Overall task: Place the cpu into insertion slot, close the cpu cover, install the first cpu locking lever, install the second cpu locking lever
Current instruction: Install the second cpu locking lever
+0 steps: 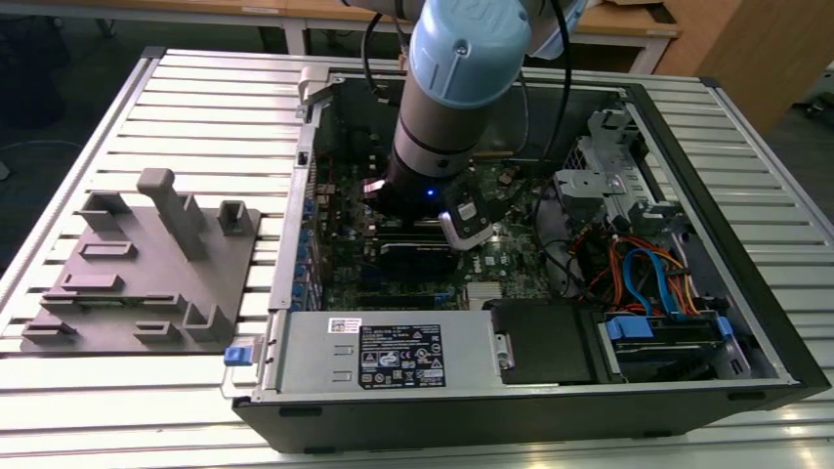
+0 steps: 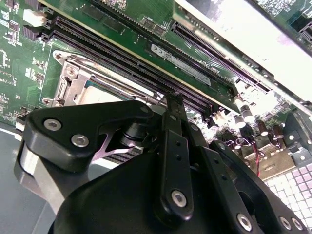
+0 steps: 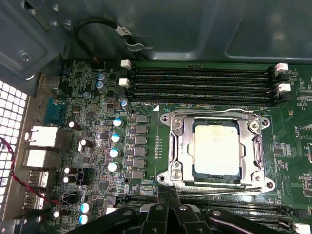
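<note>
My gripper (image 3: 168,194) hangs low inside the open computer case (image 1: 729,391), walled by memory slots (image 3: 200,83) beyond the insertion slot (image 3: 253,141), its fingers drawn together on nothing at the near rim of the cpu cover (image 3: 178,146), which lies shut over the seated cpu (image 3: 216,147).

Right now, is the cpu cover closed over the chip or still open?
Closed: in the first wrist view the cpu cover lies flat around the cpu, whose silvery top shows through its window.
</note>
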`<state>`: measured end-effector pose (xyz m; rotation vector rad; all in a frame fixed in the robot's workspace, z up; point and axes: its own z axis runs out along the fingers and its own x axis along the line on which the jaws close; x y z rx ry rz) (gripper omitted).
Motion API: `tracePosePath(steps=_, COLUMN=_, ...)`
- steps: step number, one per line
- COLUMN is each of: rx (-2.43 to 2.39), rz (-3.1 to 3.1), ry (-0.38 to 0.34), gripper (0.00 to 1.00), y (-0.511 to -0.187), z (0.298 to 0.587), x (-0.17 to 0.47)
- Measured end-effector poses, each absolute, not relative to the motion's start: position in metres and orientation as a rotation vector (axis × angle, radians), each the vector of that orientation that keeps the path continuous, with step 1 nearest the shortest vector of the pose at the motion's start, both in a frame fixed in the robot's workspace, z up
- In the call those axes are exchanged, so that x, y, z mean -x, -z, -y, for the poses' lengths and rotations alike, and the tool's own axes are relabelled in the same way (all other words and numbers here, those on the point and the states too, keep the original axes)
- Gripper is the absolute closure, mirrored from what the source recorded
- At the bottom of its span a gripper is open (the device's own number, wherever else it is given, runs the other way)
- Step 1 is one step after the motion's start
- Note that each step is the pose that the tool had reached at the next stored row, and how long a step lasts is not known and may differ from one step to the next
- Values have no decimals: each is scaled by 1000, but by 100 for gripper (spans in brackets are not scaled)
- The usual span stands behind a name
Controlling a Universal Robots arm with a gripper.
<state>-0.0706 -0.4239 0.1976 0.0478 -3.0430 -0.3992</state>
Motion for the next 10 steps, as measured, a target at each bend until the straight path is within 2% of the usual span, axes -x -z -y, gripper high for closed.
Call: tracePosePath(steps=10, rx=-48, rz=3043, ry=400, gripper=90, y=-197, z=424, x=71)
